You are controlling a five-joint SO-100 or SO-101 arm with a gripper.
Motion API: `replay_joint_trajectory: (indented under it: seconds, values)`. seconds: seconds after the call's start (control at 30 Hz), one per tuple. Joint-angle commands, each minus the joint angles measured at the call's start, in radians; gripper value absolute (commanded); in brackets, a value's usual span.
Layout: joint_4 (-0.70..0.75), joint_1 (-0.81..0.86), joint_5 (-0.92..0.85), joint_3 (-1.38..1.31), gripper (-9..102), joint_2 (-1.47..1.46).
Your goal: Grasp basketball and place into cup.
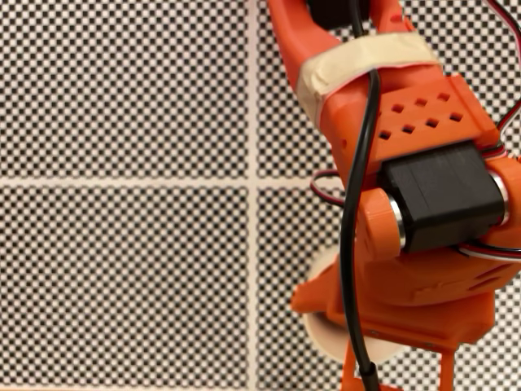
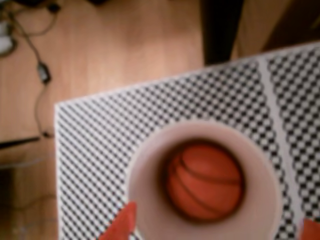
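So the orange plastic gripper point(image 2: 215, 227) has its tips spread wide at the bottom corners of the wrist view, holding nothing. Straight below, the small orange-red seamed basketball point(image 2: 204, 181) already sits inside the wide cream-white paper cup point(image 2: 150, 210). Next I'd just lift straight up.

Orange arm point(image 1: 407, 122), black servo point(image 1: 444, 195), black cable point(image 1: 358, 204)

Even, warm indoor light is seen in both pictures, without glare or hard shadows, the fixed view being rendered fairly sharp on the checkered mat point(image 1: 122, 98) towards 9 o'clock, while the wrist view is softly blurred throughout, its corner at 7 o'clock left dim.
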Motion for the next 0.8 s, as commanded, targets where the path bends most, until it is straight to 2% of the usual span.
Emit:
replay_joint_trajectory:
  seconds: [0.0, 0.2, 0.37, 0.43, 0.77]
  values:
    - [0.072, 0.006, 0.008, -0.225, 28, -0.012]
    - [0.098, 0.015, 0.014, -0.163, 13, 0.057]
    - [0.098, 0.006, 0.032, -0.014, 7, 0.198]
    - [0.098, 0.002, 0.044, 0.080, 0, 0.282]
    - [0.098, 0.043, -0.035, 0.502, 0, 0.609]
